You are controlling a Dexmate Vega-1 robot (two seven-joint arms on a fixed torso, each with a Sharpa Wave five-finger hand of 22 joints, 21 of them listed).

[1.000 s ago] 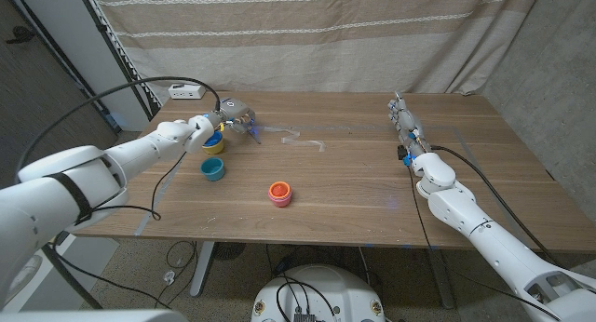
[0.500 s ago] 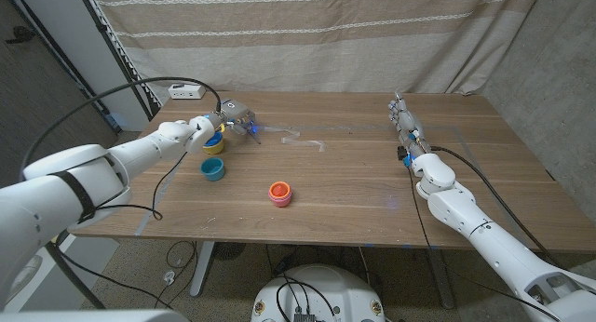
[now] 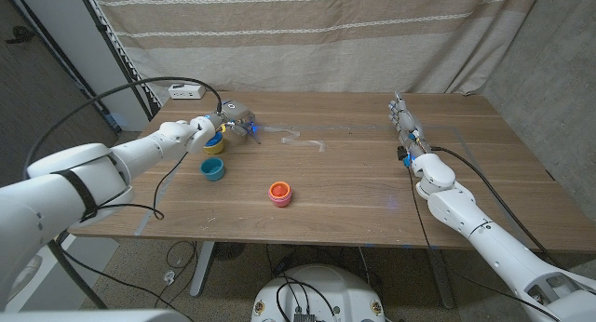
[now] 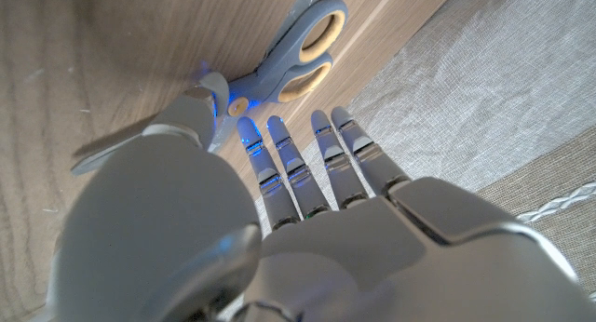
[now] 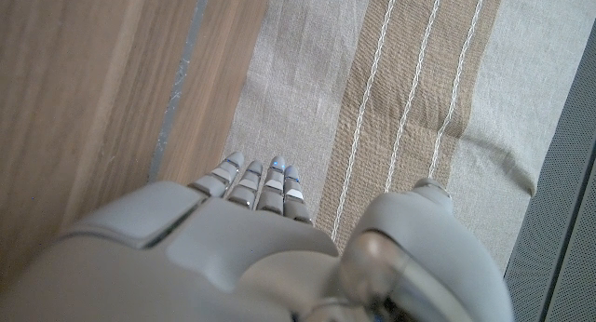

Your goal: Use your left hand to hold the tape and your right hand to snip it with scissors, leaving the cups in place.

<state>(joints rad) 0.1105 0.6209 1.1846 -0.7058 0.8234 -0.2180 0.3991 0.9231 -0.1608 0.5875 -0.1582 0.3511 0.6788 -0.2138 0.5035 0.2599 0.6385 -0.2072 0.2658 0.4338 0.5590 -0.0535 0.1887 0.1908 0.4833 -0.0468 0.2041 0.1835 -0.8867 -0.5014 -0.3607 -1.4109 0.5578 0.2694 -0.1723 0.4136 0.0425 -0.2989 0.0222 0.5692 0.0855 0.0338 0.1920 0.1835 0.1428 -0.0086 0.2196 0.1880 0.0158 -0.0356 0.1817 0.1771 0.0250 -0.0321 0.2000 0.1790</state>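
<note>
Wooden table (image 3: pixel 345 182) spans the head view, a striped curtain (image 3: pixel 307 33) hanging behind it.

Left arm (image 3: pixel 84 168) reaches from the near left corner toward the far left part of the table. Right arm (image 3: pixel 484 224) lies along the right side, forearm over the tabletop.

Left hand (image 3: pixel 233 115) sits at the far left, fingers extended and apart, grasping nothing. In the left wrist view its fingers (image 4: pixel 298 164) point straight toward the scissors (image 4: pixel 284 66), which lie flat on the wood just beyond the fingertips; whether fingertips touch the handles cannot be told. The scissors have blue-grey handles with tan inner loops.

Right hand (image 3: pixel 405 125) stands at the far right of the table, fingers straight and together-ish, pointing toward the curtain, holding nothing. In the right wrist view its fingers (image 5: pixel 256 187) reach past the table edge with curtain behind them.

Yellow cup (image 3: pixel 213 143) with blue inside sits just on the near side of the left hand, close against the wrist. Teal cup (image 3: pixel 213 169) stands nearer than that, beside the left forearm. Red cup (image 3: pixel 279 193) stands alone, well apart from both hands, roughly between them and nearer the front edge.

Tape (image 3: pixel 303 140) shows as a pale, clear strip on the wood, to the right of the left hand, near but apart from it, well away from the right hand.

White power strip (image 3: pixel 184 92) lies at the far left corner, beyond the left hand.
</note>
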